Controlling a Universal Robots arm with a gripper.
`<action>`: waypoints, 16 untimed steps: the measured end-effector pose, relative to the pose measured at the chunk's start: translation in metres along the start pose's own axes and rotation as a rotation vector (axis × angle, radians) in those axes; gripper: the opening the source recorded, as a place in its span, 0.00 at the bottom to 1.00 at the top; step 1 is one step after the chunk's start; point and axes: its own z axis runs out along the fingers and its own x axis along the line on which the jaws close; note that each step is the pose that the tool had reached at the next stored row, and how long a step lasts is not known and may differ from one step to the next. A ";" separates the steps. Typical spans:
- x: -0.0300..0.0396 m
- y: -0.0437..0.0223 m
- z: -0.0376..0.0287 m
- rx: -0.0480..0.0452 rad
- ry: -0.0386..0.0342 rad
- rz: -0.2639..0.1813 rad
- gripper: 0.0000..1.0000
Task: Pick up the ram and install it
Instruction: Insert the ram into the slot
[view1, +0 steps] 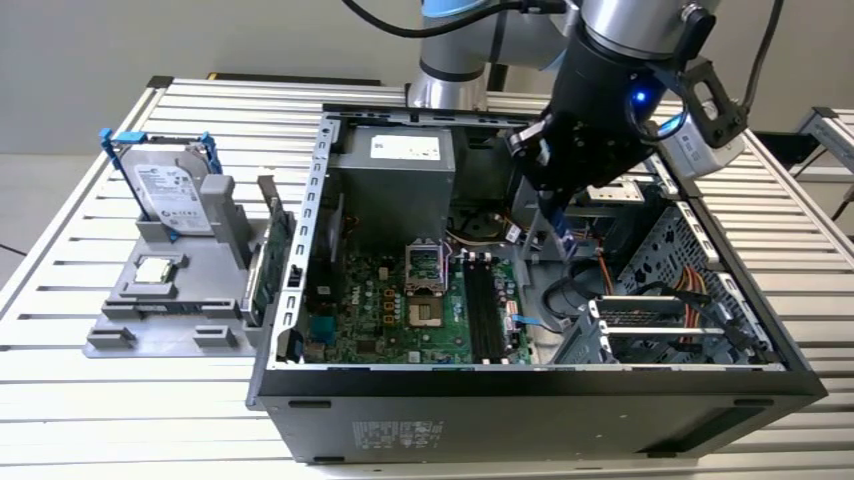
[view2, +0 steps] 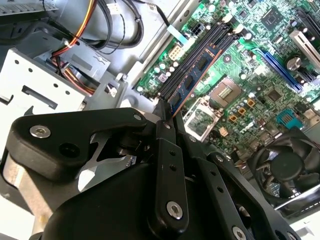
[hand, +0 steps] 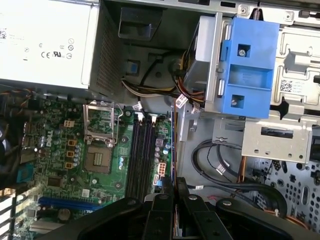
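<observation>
A slatted surface (view1: 80, 400) carries an open case (view1: 534, 410) that fills the centre and right of the exterior view. The arm (view1: 601, 90) reaches into it from the upper right, over the case floor just right of the motherboard. In the second wrist view the gripper (view2: 167, 116) is clamped narrowly on one end of the ram (view2: 195, 75), which lies along the black slots (view2: 216, 35), perhaps just clear of them.

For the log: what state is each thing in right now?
ram: clamped on edge in the hand, not yet seated.
hand: shut on the ram.
memory slots: empty.
computer case: side open.
processor socket: open.
hard drive: upright in the grey holder.
</observation>
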 end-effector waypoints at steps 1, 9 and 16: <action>0.0002 0.0000 0.0006 -0.0001 -0.0001 0.000 0.00; 0.0015 -0.0002 0.0059 0.0000 0.0000 0.000 0.00; 0.0021 -0.0004 0.0108 -0.0001 0.0000 0.000 0.00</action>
